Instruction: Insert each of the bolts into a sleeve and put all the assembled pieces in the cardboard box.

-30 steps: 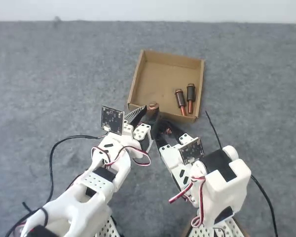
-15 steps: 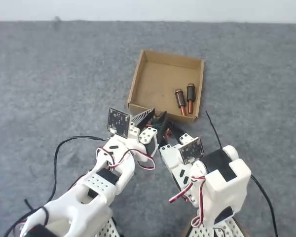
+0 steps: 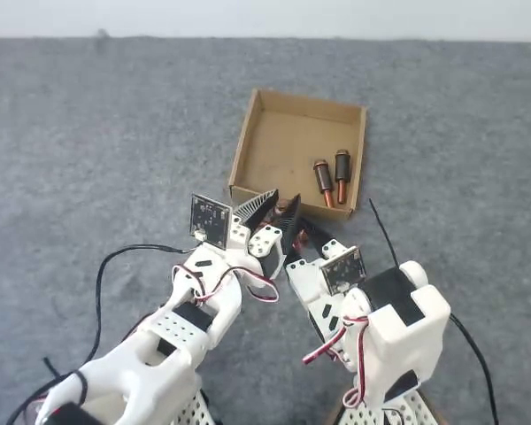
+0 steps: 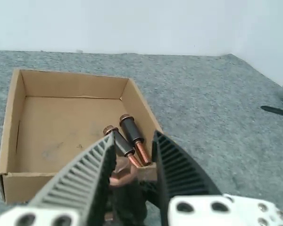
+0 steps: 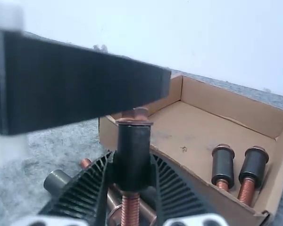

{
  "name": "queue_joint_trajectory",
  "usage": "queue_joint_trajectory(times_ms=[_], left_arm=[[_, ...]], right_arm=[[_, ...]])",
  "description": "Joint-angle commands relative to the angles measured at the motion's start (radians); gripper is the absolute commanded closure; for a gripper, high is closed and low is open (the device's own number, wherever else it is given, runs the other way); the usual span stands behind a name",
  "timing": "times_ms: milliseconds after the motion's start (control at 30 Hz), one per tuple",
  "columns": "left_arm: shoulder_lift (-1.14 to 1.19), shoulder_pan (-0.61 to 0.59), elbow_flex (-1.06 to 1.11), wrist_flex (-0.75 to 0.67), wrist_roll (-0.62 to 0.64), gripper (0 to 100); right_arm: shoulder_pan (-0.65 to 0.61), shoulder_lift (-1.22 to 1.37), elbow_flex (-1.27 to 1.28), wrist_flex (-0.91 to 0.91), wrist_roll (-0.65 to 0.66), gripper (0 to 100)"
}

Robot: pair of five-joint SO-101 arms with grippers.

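Holding 1 sleeved bolt (image 5: 133,141) upright just outside the near wall of the cardboard box (image 3: 242,150).
The right gripper (image 5: 132,162) is clamped on the bolt's black sleeve, with the copper head above its fingers and the threads below. The left gripper (image 4: 134,137) is partly open, its 2 ribbed fingers (image 4: 85,174) on either side of that copper head; whether they touch it cannot be told. 2 assembled pieces (image 3: 322,180) lie side by side inside the box, close to its near wall.
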Motion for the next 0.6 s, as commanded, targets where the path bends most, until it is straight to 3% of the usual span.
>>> queue_joint_trajectory(times_ms=[0, 233, 567], left_arm=[[-0.017, -0.003, -0.01, -0.029, -0.003, 88], [-0.229, -0.069, 0.048, 0.0, 0.0, 88], [-0.612, -0.104, 0.058, 0.48, 0.0, 88]], right_arm=[[0.015, -0.053, 0.029, -0.012, 0.011, 99.1], [0.015, -0.053, 0.029, -0.012, 0.011, 99.1], [0.015, -0.053, 0.029, -0.012, 0.011, 99.1]])
